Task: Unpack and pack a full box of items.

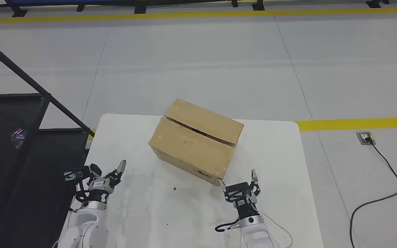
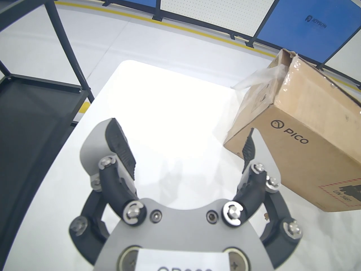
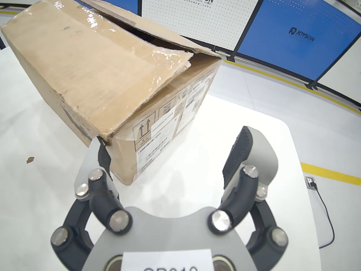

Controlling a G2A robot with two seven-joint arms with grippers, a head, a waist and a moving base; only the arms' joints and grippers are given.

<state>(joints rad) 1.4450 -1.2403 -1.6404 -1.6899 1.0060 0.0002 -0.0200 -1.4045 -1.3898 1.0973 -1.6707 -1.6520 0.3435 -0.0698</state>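
Cardboard box [image 1: 195, 144] on white table [image 1: 279, 186], set askew toward the far centre of the tabletop. Top flaps folded down w/ a dark seam between them, clear tape glinting on the flaps, one flap edge slightly lifted at the end facing the R gripper [image 3: 172, 139]. R gripper: jaws spread wide, nothing held, well in from the front table edge, just beside the box's nearest corner; contact btwn finger and carton cannot be told. L gripper [image 2: 182, 131]: jaws likewise wide apart, empty, low over the table's left part, well apart from the box. Small brown speck [image 3: 29, 159] on the tabletop btwn the arms. Black rack [image 1: 25, 155] stands at the table's left side.
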